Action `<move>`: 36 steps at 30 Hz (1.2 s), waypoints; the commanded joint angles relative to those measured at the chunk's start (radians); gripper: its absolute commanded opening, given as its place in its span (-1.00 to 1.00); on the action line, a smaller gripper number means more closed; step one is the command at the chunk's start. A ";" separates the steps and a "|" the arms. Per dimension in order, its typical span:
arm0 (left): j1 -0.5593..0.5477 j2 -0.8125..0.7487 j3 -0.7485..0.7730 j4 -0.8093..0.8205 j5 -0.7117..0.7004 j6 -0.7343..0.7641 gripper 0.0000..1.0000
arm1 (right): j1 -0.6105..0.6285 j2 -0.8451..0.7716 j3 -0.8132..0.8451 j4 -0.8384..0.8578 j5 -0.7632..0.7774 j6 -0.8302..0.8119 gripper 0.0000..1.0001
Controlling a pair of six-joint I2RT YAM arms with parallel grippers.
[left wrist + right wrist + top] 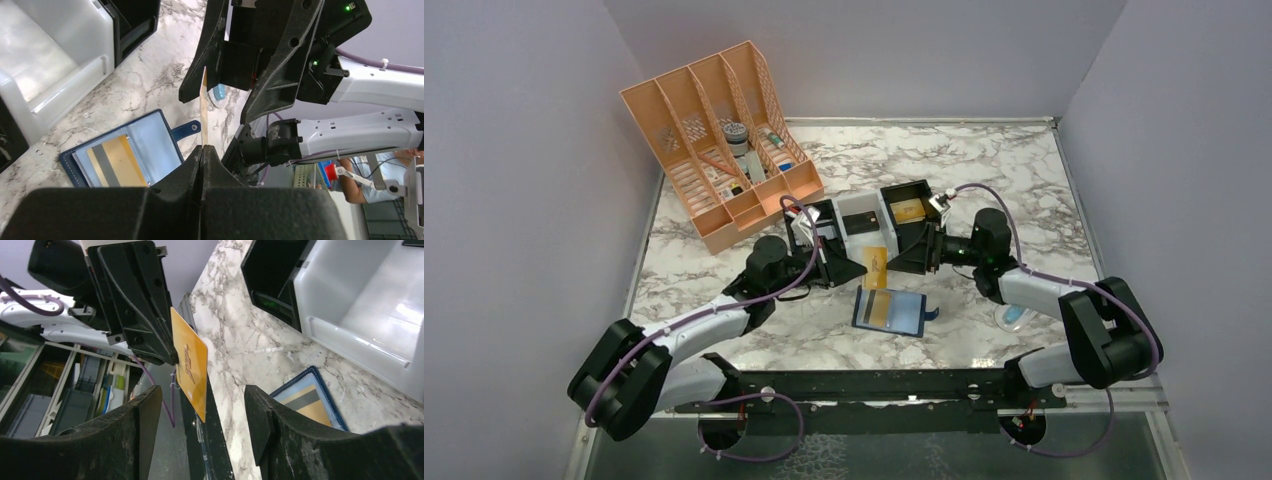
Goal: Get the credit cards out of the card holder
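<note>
The card holder [890, 312] lies open on the marble table, a navy wallet with blue-grey pockets and a strap tab. A gold-tan credit card with a grey stripe [113, 162] sits in its pocket; it also shows in the right wrist view [306, 403]. My left gripper [860, 270] is shut on a second gold credit card [875, 267] and holds it upright above the wallet. That card is edge-on in the left wrist view [203, 107]. My right gripper [898, 262] is open; its fingers [150, 410] straddle the free corner of the held card [190, 365] without touching it.
An orange slotted file rack [724, 140] stands at the back left. Black and white box trays [861, 222] sit just behind the grippers, one black tray [908, 208] with something gold inside. A small round blue-white object [1014, 316] lies by the right arm.
</note>
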 commanded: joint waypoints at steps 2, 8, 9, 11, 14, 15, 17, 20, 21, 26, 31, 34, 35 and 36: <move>0.006 0.039 0.018 0.168 0.076 -0.050 -1.00 | 0.007 0.029 0.022 0.136 -0.095 0.063 0.17; 0.006 0.053 0.020 0.205 0.089 -0.070 -1.00 | 0.013 0.084 -0.002 0.301 -0.130 0.173 -0.09; 0.006 0.055 0.022 0.210 0.094 -0.072 -1.00 | 0.015 0.091 -0.005 0.327 -0.135 0.190 -0.14; 0.006 0.062 0.023 0.222 0.103 -0.077 -1.00 | 0.018 0.105 -0.003 0.371 -0.145 0.220 -0.24; 0.006 0.074 0.021 0.238 0.113 -0.085 -1.00 | 0.022 0.121 -0.002 0.429 -0.154 0.263 -0.32; 0.006 0.077 0.020 0.245 0.114 -0.089 -1.00 | 0.024 0.124 0.000 0.439 -0.156 0.271 -0.34; 0.005 0.079 0.015 0.255 0.112 -0.093 -1.00 | 0.028 0.126 0.003 0.442 -0.158 0.280 -0.48; 0.006 0.075 0.008 0.264 0.100 -0.098 -1.00 | 0.029 0.127 0.003 0.449 -0.158 0.292 -0.60; 0.006 0.073 0.008 0.266 0.098 -0.099 -1.00 | 0.030 0.128 0.001 0.449 -0.160 0.292 -0.60; 0.006 0.074 0.007 0.275 0.098 -0.102 -1.00 | 0.032 0.127 -0.003 0.455 -0.166 0.299 -0.76; 0.006 0.073 0.001 0.278 0.091 -0.098 -1.00 | 0.031 0.112 -0.015 0.458 -0.123 0.308 -0.98; 0.005 0.070 -0.008 0.277 0.083 -0.094 -0.58 | 0.028 0.082 -0.004 0.361 -0.090 0.239 -0.98; 0.006 0.066 -0.014 0.275 0.077 -0.093 -0.36 | 0.026 0.061 0.001 0.294 -0.057 0.191 -0.98; 0.006 0.060 -0.023 0.270 0.069 -0.094 -0.12 | 0.024 0.037 0.010 0.216 -0.015 0.138 -0.98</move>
